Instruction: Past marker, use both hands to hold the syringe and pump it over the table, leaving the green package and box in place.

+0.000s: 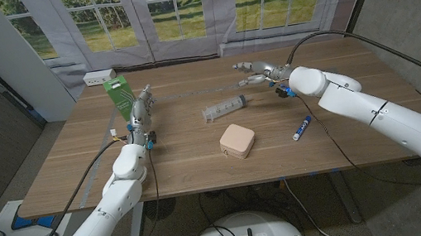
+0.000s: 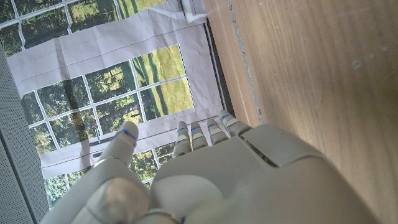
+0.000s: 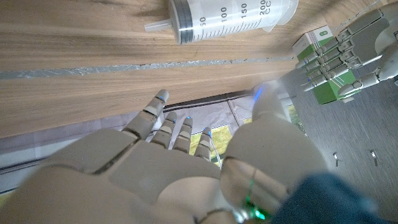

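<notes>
Syringe (image 1: 223, 109) was found lying on its side near the middle of the wooden table (image 1: 184, 168), untouched by either hand. In the right wrist view its barrel (image 3: 233, 18) was seen resting on the wood, printed graduations legible, nozzle end pointing away from the green package.

Left hand (image 1: 140, 112) was observed at the table's left side, fingers extended and close together, nothing held. It stood just beside the green package (image 1: 119, 97), which was upright near the far left edge; contact between the two could not be confirmed. In the left wrist view the fingertips (image 2: 202, 134) were seen lined up side by side, with the thumb set apart, above the table edge.

Right hand (image 1: 255, 73) was noted above the far side of the table, just beyond the syringe, fingers spread and empty. In the right wrist view the same hand (image 3: 186, 168) was recorded with fingers apart and nothing between them, and the left hand (image 3: 345, 46) was seen in front of the green package (image 3: 320, 62).

Box (image 1: 236, 141), pale and rounded, was found on the near side of the syringe, close to it but not touching. Marker (image 1: 301, 128), blue and white, was seen lying to the right of the box, near the right forearm. A white power strip (image 1: 99, 77) was noted at the far left corner.
</notes>
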`<state>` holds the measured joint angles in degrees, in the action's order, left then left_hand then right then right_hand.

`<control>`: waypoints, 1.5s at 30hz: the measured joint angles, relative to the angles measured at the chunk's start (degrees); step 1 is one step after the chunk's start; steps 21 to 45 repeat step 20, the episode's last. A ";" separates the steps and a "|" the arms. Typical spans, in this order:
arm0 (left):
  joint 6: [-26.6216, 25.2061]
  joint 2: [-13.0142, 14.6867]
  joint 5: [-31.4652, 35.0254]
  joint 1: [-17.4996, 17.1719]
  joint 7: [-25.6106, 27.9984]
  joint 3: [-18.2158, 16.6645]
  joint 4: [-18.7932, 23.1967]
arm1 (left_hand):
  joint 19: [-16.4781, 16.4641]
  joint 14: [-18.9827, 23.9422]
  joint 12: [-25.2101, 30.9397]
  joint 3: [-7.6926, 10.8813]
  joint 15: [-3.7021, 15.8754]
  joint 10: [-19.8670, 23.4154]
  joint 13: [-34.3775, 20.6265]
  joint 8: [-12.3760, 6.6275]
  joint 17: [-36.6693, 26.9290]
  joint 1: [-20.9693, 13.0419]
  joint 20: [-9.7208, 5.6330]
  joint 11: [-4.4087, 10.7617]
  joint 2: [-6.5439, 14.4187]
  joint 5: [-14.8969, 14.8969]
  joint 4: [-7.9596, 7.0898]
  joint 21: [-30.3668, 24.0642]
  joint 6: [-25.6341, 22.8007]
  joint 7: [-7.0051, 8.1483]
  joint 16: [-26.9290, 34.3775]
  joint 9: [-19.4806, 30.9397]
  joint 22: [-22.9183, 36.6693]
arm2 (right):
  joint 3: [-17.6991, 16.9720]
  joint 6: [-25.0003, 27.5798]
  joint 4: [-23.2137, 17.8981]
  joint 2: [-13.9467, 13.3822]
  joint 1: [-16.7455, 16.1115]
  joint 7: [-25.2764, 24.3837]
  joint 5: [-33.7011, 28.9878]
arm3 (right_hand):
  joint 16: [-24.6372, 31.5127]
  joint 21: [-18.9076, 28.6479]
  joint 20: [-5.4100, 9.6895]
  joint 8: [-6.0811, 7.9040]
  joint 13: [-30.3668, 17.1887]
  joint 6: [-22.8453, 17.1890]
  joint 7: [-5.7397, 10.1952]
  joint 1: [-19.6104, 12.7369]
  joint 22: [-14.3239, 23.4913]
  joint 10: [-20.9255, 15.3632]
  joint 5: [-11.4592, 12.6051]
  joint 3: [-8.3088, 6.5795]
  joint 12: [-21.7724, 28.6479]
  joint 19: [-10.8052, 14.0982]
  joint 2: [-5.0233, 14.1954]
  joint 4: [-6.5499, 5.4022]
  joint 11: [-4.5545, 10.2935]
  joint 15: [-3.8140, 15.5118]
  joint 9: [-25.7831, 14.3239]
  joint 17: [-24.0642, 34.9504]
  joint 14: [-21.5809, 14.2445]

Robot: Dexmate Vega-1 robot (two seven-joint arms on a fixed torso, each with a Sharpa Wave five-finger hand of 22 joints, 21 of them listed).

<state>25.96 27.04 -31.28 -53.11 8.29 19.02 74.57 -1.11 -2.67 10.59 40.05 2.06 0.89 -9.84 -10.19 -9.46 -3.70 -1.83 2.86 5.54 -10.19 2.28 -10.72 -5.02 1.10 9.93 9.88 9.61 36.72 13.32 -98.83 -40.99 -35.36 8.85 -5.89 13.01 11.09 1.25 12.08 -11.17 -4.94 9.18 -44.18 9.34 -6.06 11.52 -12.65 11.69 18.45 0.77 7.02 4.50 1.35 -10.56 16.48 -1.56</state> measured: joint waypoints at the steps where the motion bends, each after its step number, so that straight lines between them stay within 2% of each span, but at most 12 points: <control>1: -0.13 -0.06 -0.22 0.05 0.01 -0.04 0.05 | 0.00 0.00 0.00 0.06 0.00 0.00 0.00 0.00 0.00 0.00 0.00 0.00 0.00 0.00 -0.06 0.00 0.00 0.00 0.00 0.00 0.00 | -0.32 -0.23 0.19 0.16 -0.44 -0.57 0.55 | 0.00 0.00 0.00 0.00 0.07 -0.08 -0.08 0.01 0.00 -0.02 0.00 0.03 0.00 0.00 0.01 -0.03 0.02 0.01 0.12 0.00 -0.01; 5: -0.35 -0.17 -0.57 0.19 0.03 -0.20 0.19 | 0.00 0.00 0.00 0.06 0.00 0.32 0.00 0.00 0.00 0.00 0.00 -0.31 0.00 0.00 -0.06 0.00 0.00 0.00 0.00 0.00 0.00 | -1.29 -1.77 0.77 0.71 -1.76 -3.61 3.42 | 0.00 0.00 0.21 0.00 0.26 -0.40 -0.40 0.66 0.00 -0.53 0.00 0.24 0.00 0.22 0.66 -0.24 0.09 0.21 0.17 -0.25 -0.21; 9: -0.95 -0.21 -1.16 0.26 0.05 -0.40 0.53 | 0.00 0.00 0.00 0.06 0.00 0.31 0.00 0.00 0.00 0.00 0.00 -0.31 0.00 0.00 -0.06 0.00 0.00 0.01 0.00 0.00 0.00 | -2.23 -2.73 1.53 1.29 -3.02 -5.04 4.90 | 0.00 0.00 0.31 0.00 0.26 -0.60 -0.19 1.58 0.01 -0.62 0.00 0.48 0.00 0.32 0.52 -0.48 0.00 0.52 0.17 -0.27 -0.52; 15: -1.60 -0.08 -1.50 -0.07 0.44 -0.65 1.15 | 0.00 0.00 0.00 0.23 0.00 0.32 0.00 0.00 0.00 0.00 0.00 -0.31 0.00 0.00 -0.22 0.00 0.00 0.01 0.00 0.00 0.00 | -3.74 -6.61 3.62 2.46 -4.84 -8.55 9.41 | 0.00 -0.23 1.12 0.00 0.34 -1.41 0.02 2.49 0.01 -1.34 0.00 0.56 0.00 0.31 1.15 -1.03 0.10 0.51 0.17 -0.50 -0.52; 20: -1.64 -0.10 -1.52 -0.20 0.83 -0.69 1.19 | 0.00 0.00 0.00 0.23 0.00 0.31 0.00 0.00 0.00 0.00 0.00 -0.31 0.00 0.00 -0.22 0.00 0.00 0.01 0.00 0.00 0.00 | -4.79 -9.90 5.84 3.39 -5.87 -10.21 12.36 | 0.00 -0.39 0.95 0.00 0.52 -1.41 0.02 3.62 0.01 -1.54 0.45 0.97 0.00 0.14 1.51 -1.44 0.31 0.51 0.17 -0.54 -0.52; 45: -1.64 -0.10 -1.52 -0.20 0.83 -0.69 1.19 | 0.00 0.00 0.00 0.23 0.00 0.31 0.00 0.00 0.00 0.00 0.00 -0.31 0.00 0.00 -0.22 0.00 0.00 0.01 0.00 0.00 0.00 | -4.79 -9.90 5.84 3.39 -5.87 -10.21 12.36 | 0.00 -0.39 0.95 0.00 0.52 -1.41 0.02 3.62 0.01 -1.54 0.45 0.97 0.00 0.14 1.51 -1.44 0.31 0.51 0.17 -0.54 -0.52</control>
